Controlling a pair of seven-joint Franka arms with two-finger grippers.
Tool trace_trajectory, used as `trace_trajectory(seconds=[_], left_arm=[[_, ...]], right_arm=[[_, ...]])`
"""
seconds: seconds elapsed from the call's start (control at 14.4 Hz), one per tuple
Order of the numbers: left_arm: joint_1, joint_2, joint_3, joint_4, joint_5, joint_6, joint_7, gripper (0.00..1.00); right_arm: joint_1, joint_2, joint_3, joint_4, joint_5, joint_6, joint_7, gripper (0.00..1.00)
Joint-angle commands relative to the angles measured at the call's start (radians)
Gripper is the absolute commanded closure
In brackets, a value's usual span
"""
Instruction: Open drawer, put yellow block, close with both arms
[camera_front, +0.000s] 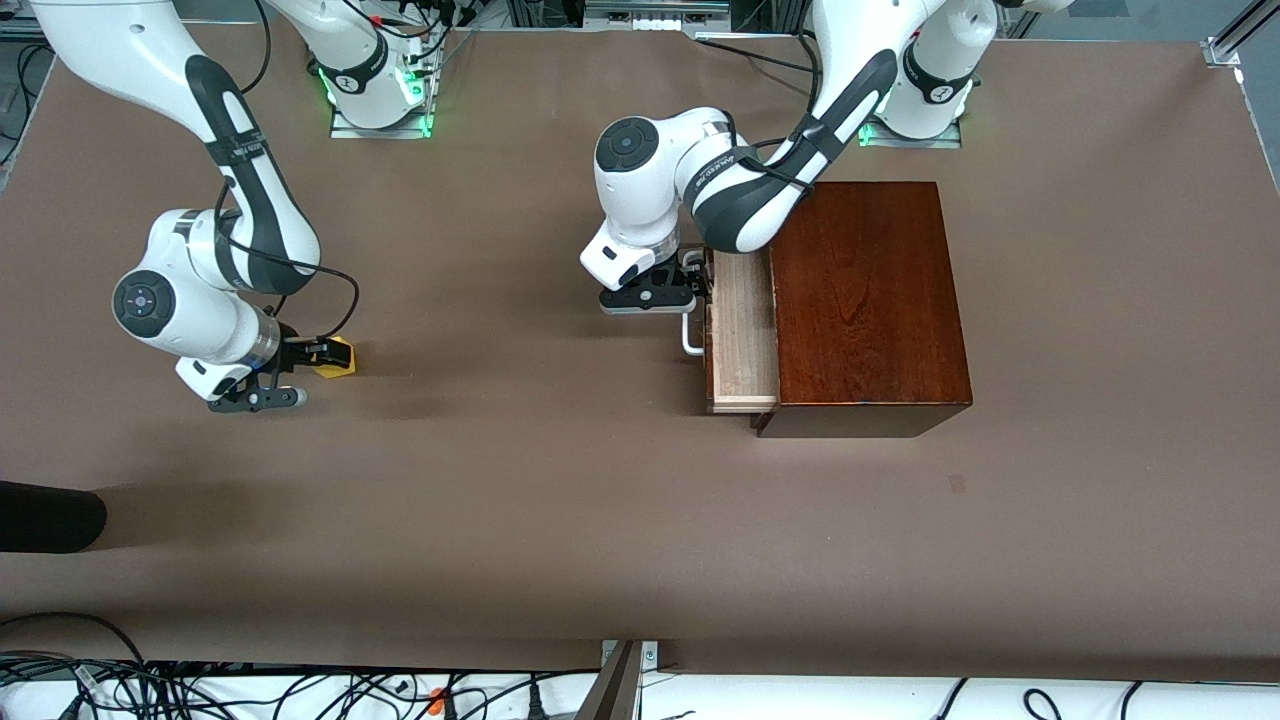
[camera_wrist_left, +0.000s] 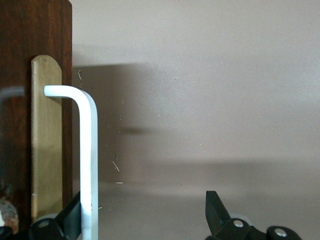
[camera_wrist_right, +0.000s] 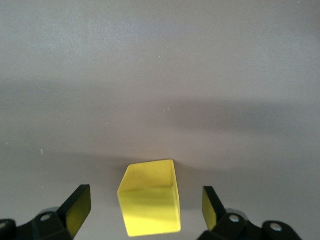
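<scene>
The drawer (camera_front: 745, 330) stands partly pulled out of the dark reddish-brown box (camera_front: 865, 300), its pale tray showing. My left gripper (camera_front: 697, 283) is at the drawer front, open. In the left wrist view the white handle (camera_wrist_left: 90, 160) passes between the fingers (camera_wrist_left: 216, 210) of that gripper (camera_wrist_left: 142, 210), close against one of them. The yellow block (camera_front: 338, 358) lies on the table toward the right arm's end. My right gripper (camera_front: 322, 362) is above it, open. In the right wrist view the block (camera_wrist_right: 150, 205) sits between that gripper's (camera_wrist_right: 145, 200) fingertips (camera_wrist_right: 79, 205) with a gap on each side.
The brown table (camera_front: 560, 500) stretches wide between the block and the box. A dark object (camera_front: 50, 515) juts in at the right arm's end, nearer the front camera. Cables (camera_front: 300, 690) run along the front edge.
</scene>
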Motion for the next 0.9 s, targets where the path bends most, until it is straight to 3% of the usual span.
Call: trace_trajectory(seconds=[0.0,0.42,0.55,0.69,0.83], left_arm=[[-0.029,0.046,-0.017,0.056,-0.027,0.033,-0.023,0.00],[-0.017,0.018,-0.018,0.056,-0.027,0.013,-0.011,0.00],[-0.016,-0.004,-0.018,0.058,-0.026,-0.050,-0.005,0.00],[-0.017,-0.023,-0.020,0.087,-0.029,-0.114,0.018,0.00],[-0.019,-0.023,-0.025,0.154,-0.047,-0.232,0.057,0.00]], right_arm=[[-0.001,0.008,0.001,-0.019,-0.010,0.032,-0.024,0.05],[-0.001,0.008,0.001,-0.062,-0.010,0.035,-0.025,0.10],[-0.001,0.003,-0.001,-0.071,-0.010,0.033,-0.033,0.13],[-0.001,0.002,-0.002,-0.071,-0.010,0.027,-0.065,0.27],[-0.003,0.002,-0.004,-0.071,-0.008,0.027,-0.081,0.48]])
